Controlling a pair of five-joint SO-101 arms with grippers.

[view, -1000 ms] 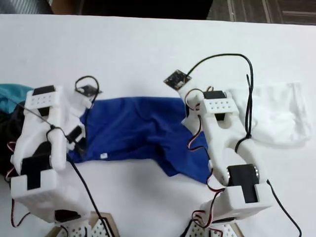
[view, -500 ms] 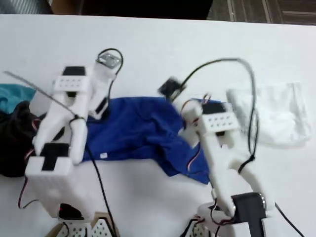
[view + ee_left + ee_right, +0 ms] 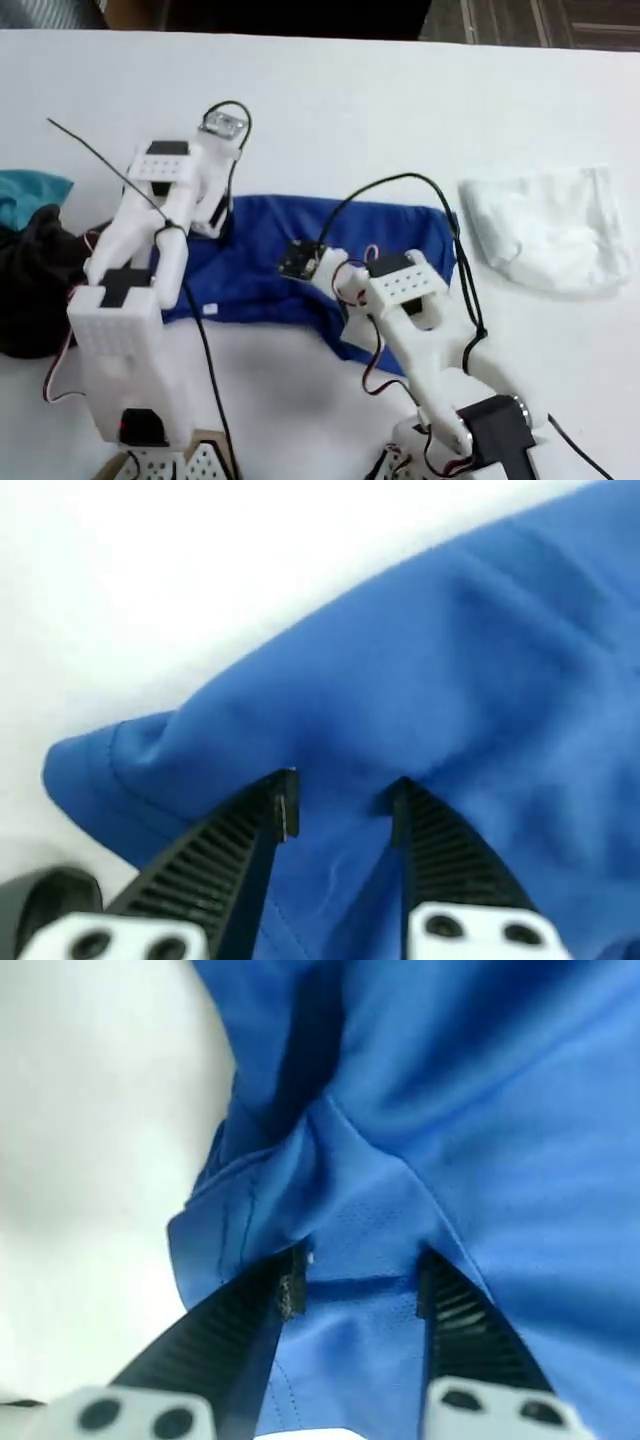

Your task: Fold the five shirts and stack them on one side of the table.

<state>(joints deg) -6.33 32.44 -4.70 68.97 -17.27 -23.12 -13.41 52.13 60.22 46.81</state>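
A blue shirt (image 3: 270,250) lies spread and rumpled across the middle of the white table (image 3: 330,100). My left gripper (image 3: 212,218) stands at the shirt's far left corner. In the left wrist view it (image 3: 342,798) is open, both tips pressed into the blue cloth (image 3: 450,660), which puckers between them. My right gripper (image 3: 335,285) is over the shirt's middle, near its front edge. It (image 3: 358,1285) is open too, fingers set down on a folded hem of the blue cloth (image 3: 480,1110).
A folded white shirt (image 3: 545,230) lies at the right side. A teal shirt (image 3: 25,195) and a black one (image 3: 35,285) are heaped at the left edge. Black cables loop over both arms.
The left arm swung from the shirt's near left edge to its far left corner. The right arm moved left and nearer, from the shirt's right end to its middle.
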